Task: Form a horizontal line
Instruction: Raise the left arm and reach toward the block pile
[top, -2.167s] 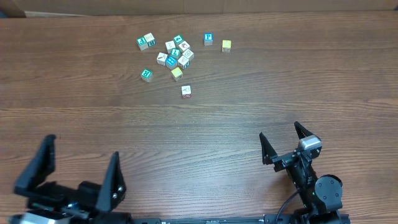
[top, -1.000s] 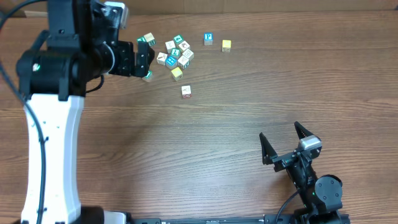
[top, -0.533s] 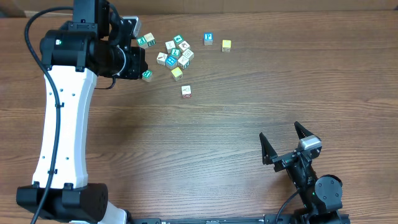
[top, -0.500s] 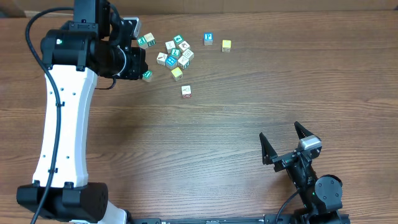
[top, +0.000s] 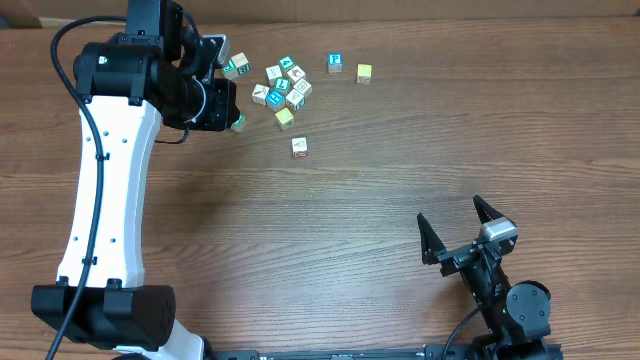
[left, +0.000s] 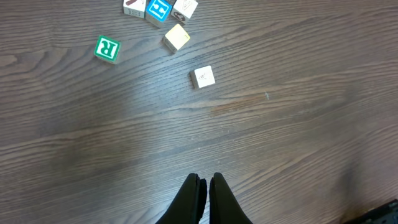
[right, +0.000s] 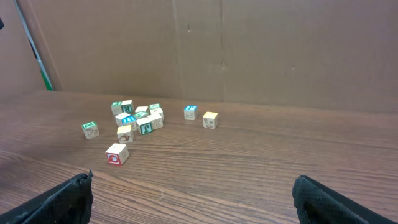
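No horizontal line of cubes is in view; the letter cubes lie loose. A whitish cube with a red mark (top: 299, 147) (left: 204, 76) (right: 116, 154) lies alone nearest me. Behind it are a yellow cube (top: 284, 118) (left: 176, 37) and a teal-and-white R cube (top: 237, 122) (left: 107, 49). My left gripper (top: 222, 103) (left: 204, 180) hangs high over the table's far left, shut on nothing, apart from every cube. My right gripper (top: 455, 228) (right: 202, 202) stands open and empty at the near right.
A jumble of white and teal cubes (top: 283, 82) (right: 138, 117) lies at the far middle. To its right sit a blue cube (top: 335, 62) and another yellow cube (top: 364, 73). A cardboard wall (right: 249, 43) stands behind the table.
The left arm has swung up from the near left to the far left beside the cubes, and its jaws have gone from open to shut. No cube or right arm moved.
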